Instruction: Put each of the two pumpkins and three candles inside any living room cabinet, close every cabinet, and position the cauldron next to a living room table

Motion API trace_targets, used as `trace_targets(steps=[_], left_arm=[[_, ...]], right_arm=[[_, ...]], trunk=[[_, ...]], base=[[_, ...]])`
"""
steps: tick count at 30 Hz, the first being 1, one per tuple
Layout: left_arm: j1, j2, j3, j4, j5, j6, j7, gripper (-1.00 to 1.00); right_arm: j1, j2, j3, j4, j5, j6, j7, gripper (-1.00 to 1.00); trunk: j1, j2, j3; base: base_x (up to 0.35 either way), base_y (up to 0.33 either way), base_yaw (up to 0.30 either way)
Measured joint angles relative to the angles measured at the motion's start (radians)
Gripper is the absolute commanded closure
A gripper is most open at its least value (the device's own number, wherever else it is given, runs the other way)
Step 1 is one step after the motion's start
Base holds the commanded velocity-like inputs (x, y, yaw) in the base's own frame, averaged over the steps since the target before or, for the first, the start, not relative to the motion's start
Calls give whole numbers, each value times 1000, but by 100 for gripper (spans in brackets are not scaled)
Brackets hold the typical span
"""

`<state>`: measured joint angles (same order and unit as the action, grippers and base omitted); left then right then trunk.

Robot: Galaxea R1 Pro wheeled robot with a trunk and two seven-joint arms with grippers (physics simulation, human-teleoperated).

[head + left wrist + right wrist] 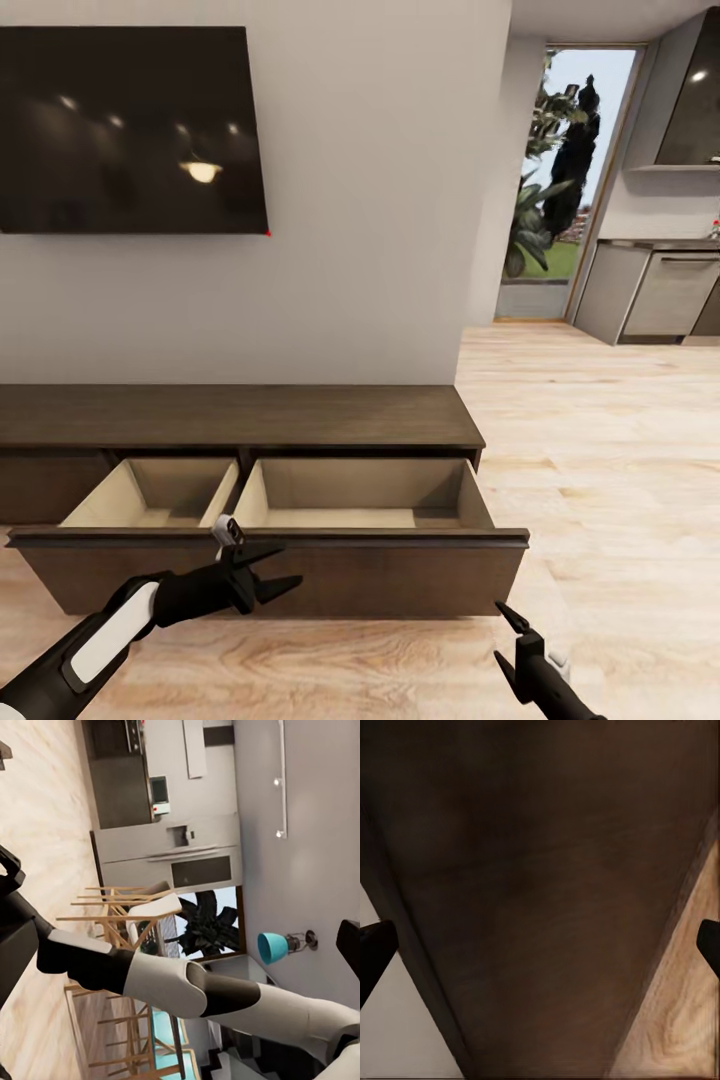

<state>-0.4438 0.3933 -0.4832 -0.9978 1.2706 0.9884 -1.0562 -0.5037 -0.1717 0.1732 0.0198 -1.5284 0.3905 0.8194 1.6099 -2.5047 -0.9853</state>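
The long brown cabinet [240, 415] stands against the white wall. Its wide drawer [370, 495] is pulled out and shows two light wood boxes inside, with nothing in the parts that can be seen.

The left gripper [278, 568] sits right in front of the drawer's dark front, at about 7 o'clock in the head view. Its two black fingers are spread apart and hold nothing. It points sideways, toward 3 o'clock. The left wrist view looks across the room at the other white and black arm [180, 986].

The right gripper [512, 640] is low at about 5 o'clock, just below the right end of the drawer front. Its fingers are wide apart too, with nothing between them. In the right wrist view the dark brown wood [540, 900] is very close, and a black fingertip [371, 945] shows at each side.

The floor [600, 480] is pale wood planks. A big black TV [130, 130] hangs on the wall above the cabinet, at about 10 o'clock. Far off at 2 o'clock there is a tall glass door [565, 180] with green plants outside, and grey kitchen units [660, 295] next to it. The left wrist view also shows wooden chairs [127, 915] and a blue wall lamp [274, 945].
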Motion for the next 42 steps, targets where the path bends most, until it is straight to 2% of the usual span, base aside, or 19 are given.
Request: trace_targets(steps=[13, 23, 32, 42], left_arm=[[0, 0, -8, 8, 0, 1, 0, -100], [-1, 0, -10, 61, -3, 2, 1, -100], [-1, 0, -9, 63, -2, 1, 0, -100], [-1, 0, -8, 63, -5, 1, 0, -100]], right_arm=[[8, 0, 0, 2, 23, -32, -1, -100], [28, 0, 0, 7, 26, -34, -8, -100], [35, 0, 0, 17, 26, -33, -8, -100], [36, 0, 0, 17, 26, -34, -10, -100]], trunk=[[-6, 3, 50], [-15, 15, 88], [-15, 15, 88], [-15, 15, 88]], base=[[0, 0, 0], [0, 0, 0], [-14, 0, 0], [-293, -18, 172]])
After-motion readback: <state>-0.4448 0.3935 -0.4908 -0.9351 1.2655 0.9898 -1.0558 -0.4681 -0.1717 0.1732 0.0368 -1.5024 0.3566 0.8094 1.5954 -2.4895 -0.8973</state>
